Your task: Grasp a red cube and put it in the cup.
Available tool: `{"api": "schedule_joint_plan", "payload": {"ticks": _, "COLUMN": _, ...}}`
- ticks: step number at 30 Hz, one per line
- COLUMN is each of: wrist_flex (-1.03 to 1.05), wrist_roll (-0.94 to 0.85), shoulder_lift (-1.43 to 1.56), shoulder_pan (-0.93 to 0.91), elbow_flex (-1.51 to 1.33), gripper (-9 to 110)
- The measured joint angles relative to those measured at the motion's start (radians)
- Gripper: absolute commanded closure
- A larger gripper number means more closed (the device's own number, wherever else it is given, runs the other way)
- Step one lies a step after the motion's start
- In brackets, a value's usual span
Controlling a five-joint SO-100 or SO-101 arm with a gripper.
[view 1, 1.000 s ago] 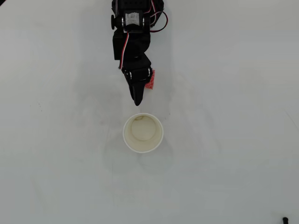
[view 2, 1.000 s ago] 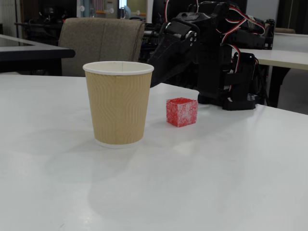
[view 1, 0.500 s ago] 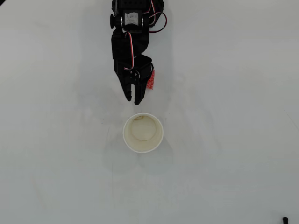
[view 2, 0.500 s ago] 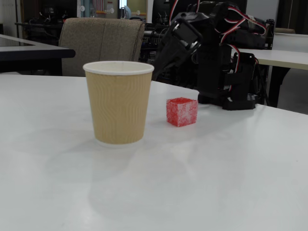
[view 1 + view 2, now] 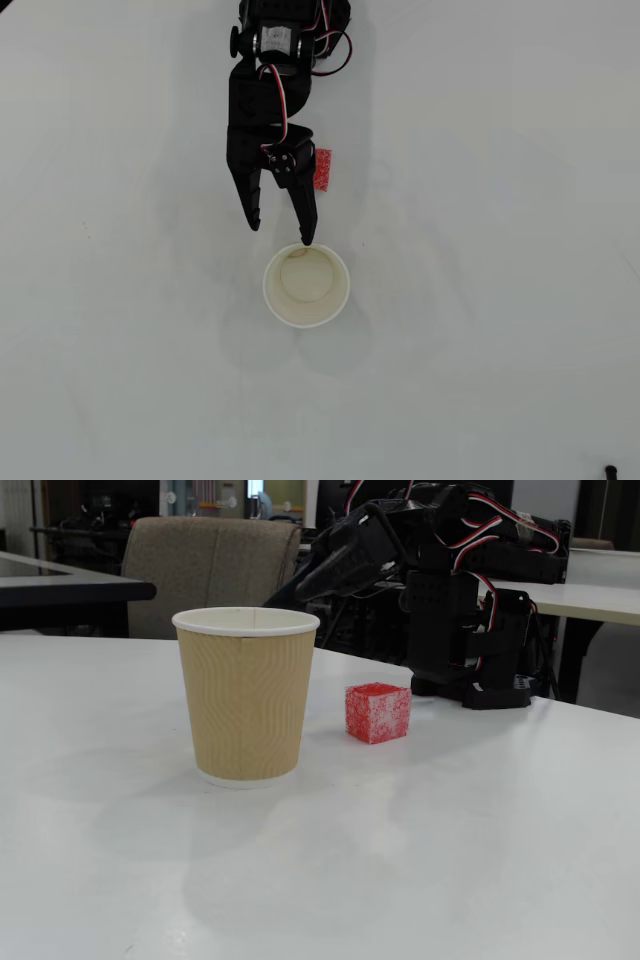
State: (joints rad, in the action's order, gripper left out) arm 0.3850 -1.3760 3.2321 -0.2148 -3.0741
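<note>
Red cube (image 5: 378, 712) sits on the white table (image 5: 430, 860) at mid-frame in the fixed view, just right of the cup (image 5: 246, 694) and apart from it. In the overhead view the cup (image 5: 306, 286) stands at center with its pale inside empty, while the cube (image 5: 322, 169) shows only as a red sliver above it, mostly hidden under the arm. The claw (image 5: 281, 233) is spread open and holds nothing, one fingertip over the cup's upper rim. Farther back in the fixed view, its tips are hidden behind the cup.
</note>
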Motion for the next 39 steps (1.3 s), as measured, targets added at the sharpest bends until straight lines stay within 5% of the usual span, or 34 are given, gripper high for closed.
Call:
{"api": "schedule_joint_plan", "payload": {"ticks": 16, "wrist_flex": 0.218, "wrist_roll": -0.025, "shoulder_lift": 0.0, "shoulder_pan": -0.028, "elbow_flex": 0.0, "gripper": 74}}
{"api": "schedule_joint_plan", "payload": {"ticks": 24, "wrist_flex": 0.359, "wrist_roll": -0.176, "shoulder_lift": 0.0, "shoulder_pan": -0.078, "elbow_flex": 0.0, "gripper": 74}}
{"api": "schedule_joint_plan", "payload": {"ticks": 39, "wrist_flex": 0.324, "wrist_roll": -0.198, "shoulder_lift": 0.0, "shoulder_pan": 0.011, "elbow_flex": 0.0, "gripper": 74}}
